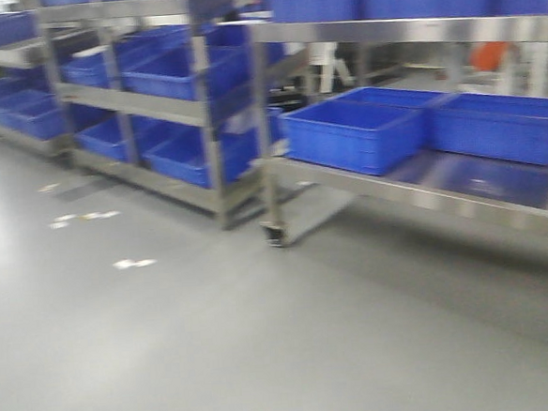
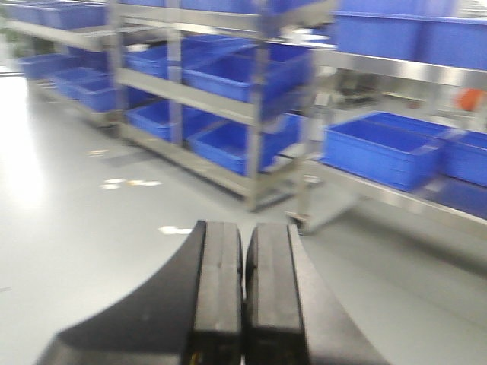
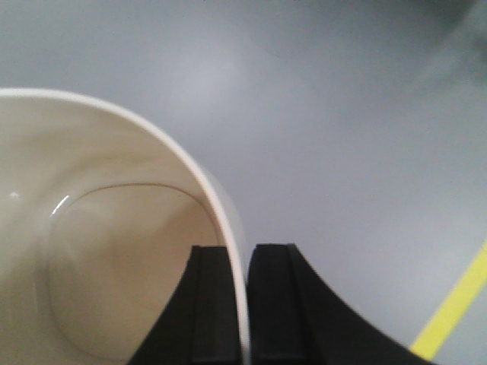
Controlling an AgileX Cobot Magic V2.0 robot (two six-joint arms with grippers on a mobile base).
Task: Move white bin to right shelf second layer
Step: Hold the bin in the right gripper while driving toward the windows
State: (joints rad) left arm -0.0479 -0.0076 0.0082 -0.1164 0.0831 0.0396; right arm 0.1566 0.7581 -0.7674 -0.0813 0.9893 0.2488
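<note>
A grey floor [image 1: 171,344] runs in front of a row of steel racks, and the whole scene is blurred. The right rack [image 1: 403,32] stands on a small wheel [image 1: 274,232], and its lower tier carries two blue crates [image 1: 354,134] side by side, with more blue crates on the tier above. To the left of the right rack stands another rack [image 1: 154,101], also loaded with blue crates on several tiers. The white bin [image 3: 114,251] is not on the right rack. It hangs over bare floor, beside a yellow line [image 3: 456,304], with its open top facing the wrist camera and nothing inside it. The right gripper [image 3: 243,255] pinches the bin's rim, one finger inside the wall and the other outside, both pressed against the thin edge. The left gripper [image 2: 245,236] points toward the right rack, apart from it, its two black fingers clenched together on nothing.
</note>
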